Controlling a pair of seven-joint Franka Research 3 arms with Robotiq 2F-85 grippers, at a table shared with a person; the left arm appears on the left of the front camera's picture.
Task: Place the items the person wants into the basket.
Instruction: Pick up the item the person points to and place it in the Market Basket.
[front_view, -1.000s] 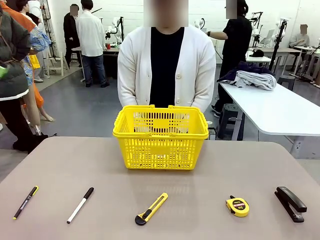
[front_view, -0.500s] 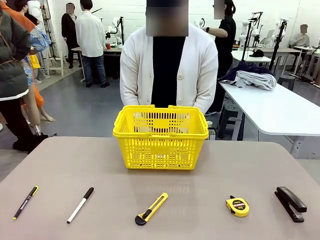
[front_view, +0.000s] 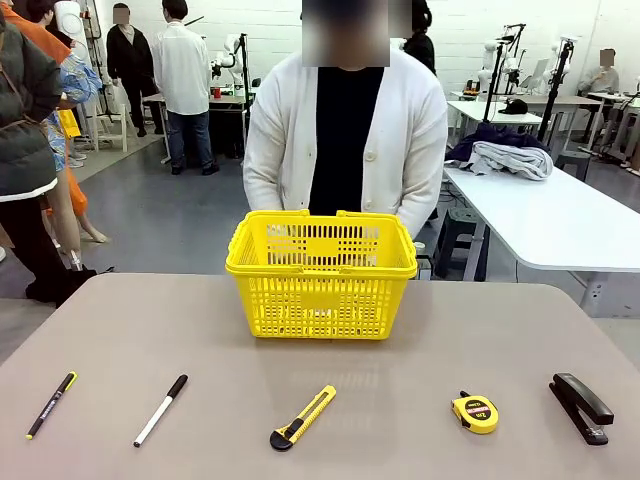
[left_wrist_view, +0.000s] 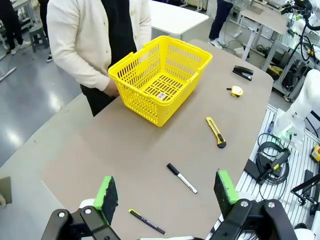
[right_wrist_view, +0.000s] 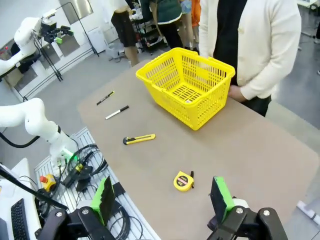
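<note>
The yellow basket (front_view: 321, 275) stands at the table's far middle, with nothing visible inside (left_wrist_view: 162, 85) (right_wrist_view: 187, 87). Behind it stands the person (front_view: 345, 130) in a white cardigan, hands low by the basket's far rim. Along the near edge lie the black pen (front_view: 51, 404), the tape measure (front_view: 475, 412) and the black stapler (front_view: 581, 407). My left gripper (left_wrist_view: 167, 197) hangs open high above the pen (left_wrist_view: 146, 221). My right gripper (right_wrist_view: 162, 197) is open too, high above the tape measure (right_wrist_view: 183, 181). Neither holds anything.
A white marker (front_view: 161, 409) with a black cap and a yellow utility knife (front_view: 303, 416) lie between the pen and the tape measure. A second white table (front_view: 560, 225) with clothes stands at the right. Other people stand in the background.
The person has stepped closer to the basket and leaned in a little. The items and the basket have not moved; both grippers have shifted a little.
</note>
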